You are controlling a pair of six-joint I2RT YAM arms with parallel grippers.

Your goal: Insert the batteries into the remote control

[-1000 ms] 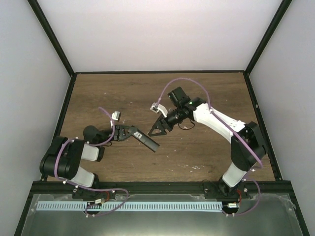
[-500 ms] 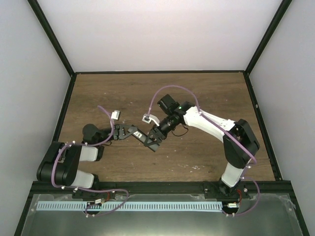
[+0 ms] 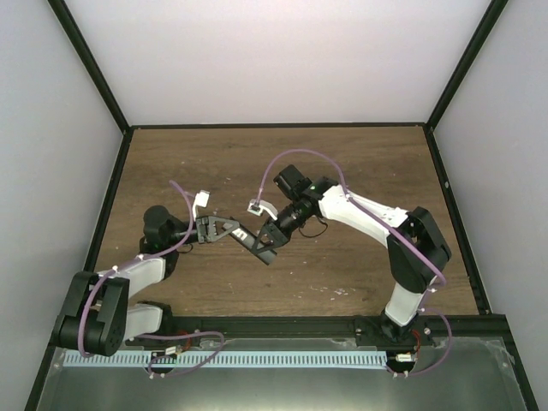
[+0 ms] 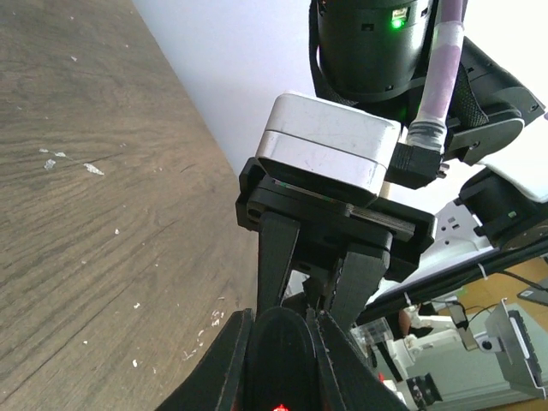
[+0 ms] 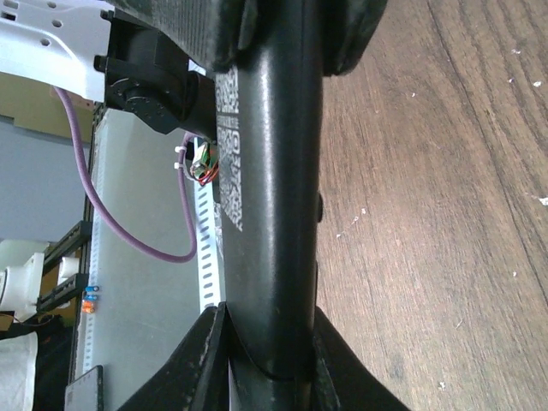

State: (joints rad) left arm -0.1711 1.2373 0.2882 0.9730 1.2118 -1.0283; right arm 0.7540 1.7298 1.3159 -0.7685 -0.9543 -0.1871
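Observation:
The slim black remote control (image 3: 254, 245) hangs above the middle of the table, held at both ends. My left gripper (image 3: 226, 229) is shut on its left end, and in the left wrist view that rounded end (image 4: 279, 355) sits tight between my fingers. My right gripper (image 3: 271, 239) has come in from the right, its fingers pressed on both sides of the remote's other end (image 5: 270, 214). In the right wrist view the right gripper (image 5: 270, 347) hugs the bar, with the left gripper (image 5: 282, 26) at the far end. No batteries are in view.
Small white specks (image 3: 338, 291) lie on the brown wooden table (image 3: 360, 163). Black frame posts and white walls close in the table on three sides. A metal tray with a perforated strip (image 3: 257, 360) runs along the near edge behind the arm bases.
My right gripper has swung left from an open stance beside the remote and closed onto its right end. The left arm has shifted a little, still gripping the remote.

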